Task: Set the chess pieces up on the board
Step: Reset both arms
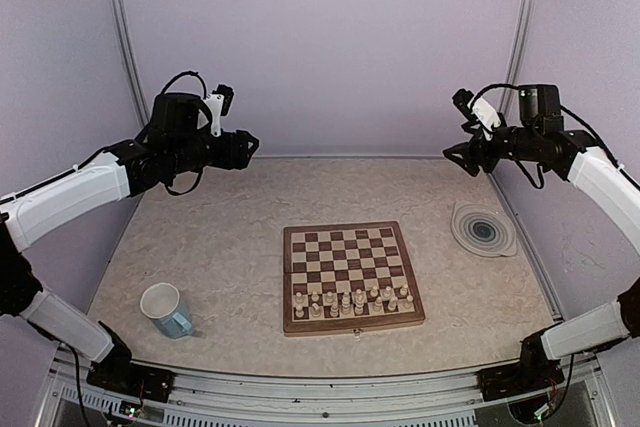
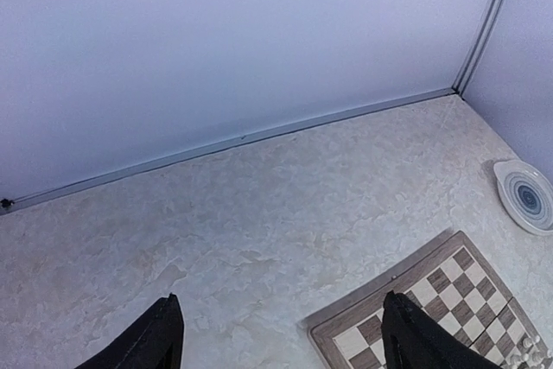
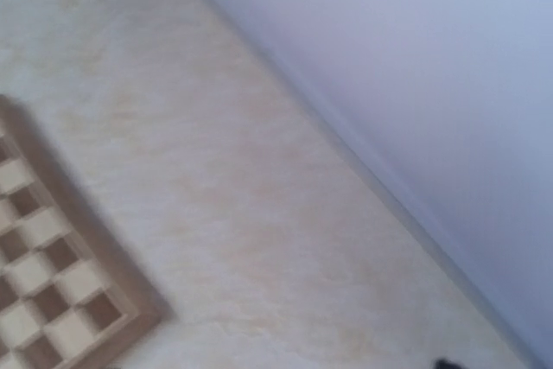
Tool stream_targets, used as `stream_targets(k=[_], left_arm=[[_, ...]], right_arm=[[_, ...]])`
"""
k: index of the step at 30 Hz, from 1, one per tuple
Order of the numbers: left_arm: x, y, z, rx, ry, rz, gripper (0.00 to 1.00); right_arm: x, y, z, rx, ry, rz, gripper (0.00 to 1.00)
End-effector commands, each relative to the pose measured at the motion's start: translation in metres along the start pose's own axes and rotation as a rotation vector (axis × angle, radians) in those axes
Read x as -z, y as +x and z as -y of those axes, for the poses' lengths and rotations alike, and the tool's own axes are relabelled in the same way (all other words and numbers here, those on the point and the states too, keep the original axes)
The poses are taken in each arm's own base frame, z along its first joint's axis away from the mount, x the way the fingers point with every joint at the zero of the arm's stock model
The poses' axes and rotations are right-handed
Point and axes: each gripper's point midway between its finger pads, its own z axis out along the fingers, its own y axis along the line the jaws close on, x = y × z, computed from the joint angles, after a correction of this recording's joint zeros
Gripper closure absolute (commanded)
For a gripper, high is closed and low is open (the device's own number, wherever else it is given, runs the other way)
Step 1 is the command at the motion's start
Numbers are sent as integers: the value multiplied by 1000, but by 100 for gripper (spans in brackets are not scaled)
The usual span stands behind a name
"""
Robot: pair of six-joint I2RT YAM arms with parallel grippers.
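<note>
Both my arms hang high above the table (image 1: 220, 237), nothing in hand. My left gripper (image 2: 281, 304) has its jaws spread wide, bare tabletop showing between them. My right gripper (image 1: 455, 155) sits up by the far right corner, and those jaws are parted too, though its own camera catches almost none of them.

The board (image 1: 348, 247) lies flat in the middle of the table. The chess pieces (image 1: 352, 299) stand on it in two close rows along its near edge, and the far half is bare checks.

My read is that these little wooden figures will be very light, stiff and smooth. They won't crush, but they'll tip or skid at the slightest sideways nudge. I'd come straight down and pinch one high on its body, with the jaws narrowed first, because the neighbours stand just beside each other.

There's plenty of room. The far ranks are open and there's table on every side of the brown border. The cup (image 1: 167, 309) stands near left and the plate (image 1: 483, 229) far right, both well apart from the board. The side walls are close to my elbows, so any swing should go inward
</note>
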Motion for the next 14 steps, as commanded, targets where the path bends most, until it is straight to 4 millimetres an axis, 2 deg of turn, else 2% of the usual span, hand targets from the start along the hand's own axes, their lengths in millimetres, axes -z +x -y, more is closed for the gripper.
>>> stream_targets(k=[1, 2, 3, 4, 10, 14], left_arm=[[7, -8, -17, 17, -83, 12, 19], [9, -8, -21, 26, -102, 19, 16], [9, -6, -23, 33, -108, 24, 3], [9, -5, -23, 37, -106, 30, 1], [9, 0, -19, 38, -71, 41, 1], [5, 3, -18, 51, -31, 32, 1]], right_arm=[[1, 8, 42, -185, 138, 51, 7], [3, 12, 53, -226, 198, 53, 2], [5, 15, 60, -256, 243, 60, 1], [8, 17, 66, -280, 282, 67, 1], [23, 17, 88, -353, 412, 99, 1], [28, 10, 84, -338, 390, 121, 1]])
